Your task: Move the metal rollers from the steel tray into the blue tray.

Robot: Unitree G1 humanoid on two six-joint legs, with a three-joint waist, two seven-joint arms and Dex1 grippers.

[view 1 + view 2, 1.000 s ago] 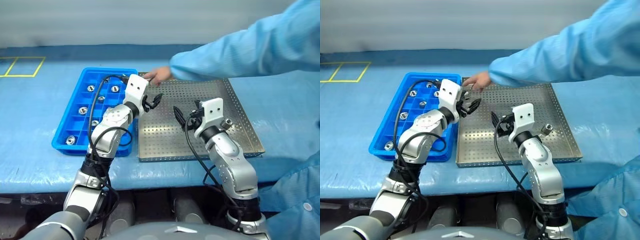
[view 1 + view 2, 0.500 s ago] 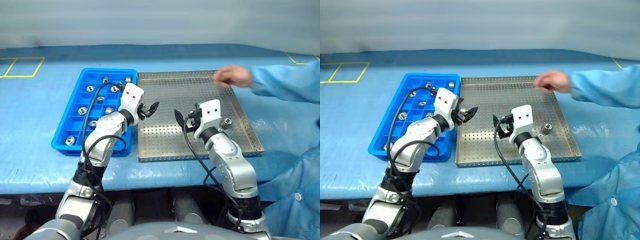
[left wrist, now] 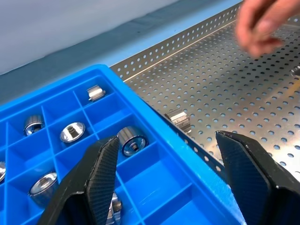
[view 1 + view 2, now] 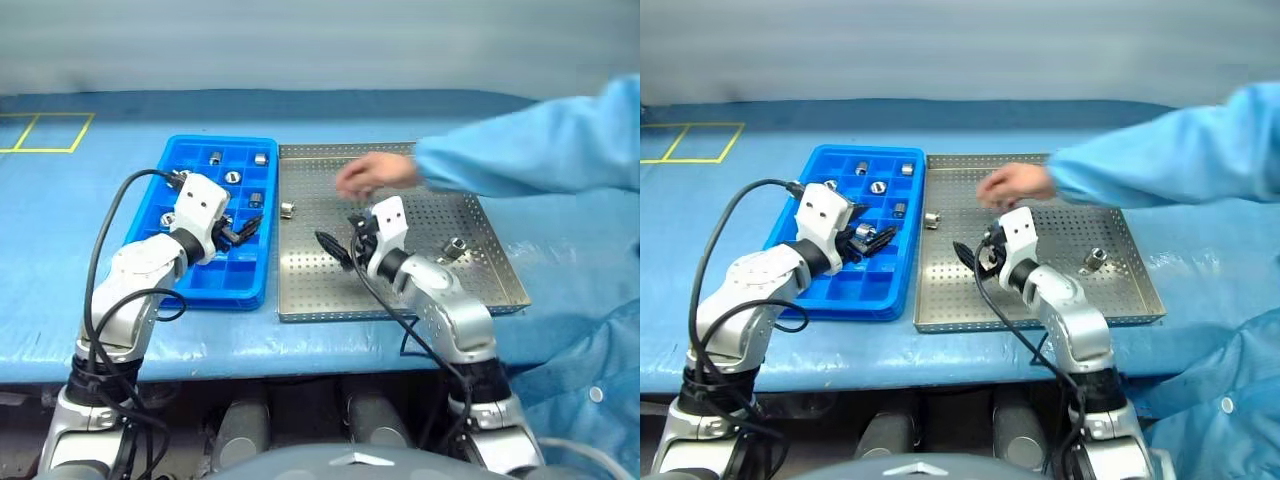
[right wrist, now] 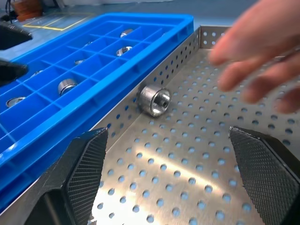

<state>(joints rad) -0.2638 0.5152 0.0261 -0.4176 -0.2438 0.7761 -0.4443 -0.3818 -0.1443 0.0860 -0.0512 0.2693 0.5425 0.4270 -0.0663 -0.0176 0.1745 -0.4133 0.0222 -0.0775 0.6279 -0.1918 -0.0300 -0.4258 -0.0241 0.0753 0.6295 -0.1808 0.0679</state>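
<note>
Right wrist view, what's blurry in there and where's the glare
Right wrist view: the person's hand is smeared with blur; the roller by the steel tray wall is fairly sharp; a bright glare patch sits on the perforated floor. Left wrist view: the hand is soft too, the blue tray crisp. Left eye view: the hand is slightly blurred.

Everything's evenly and brightly lit, with only soft shadows cast. Glare is picked up on the steel tray (image 5: 187, 178), and the person's hand (image 5: 262, 56) is badly motion-blurred.
</note>
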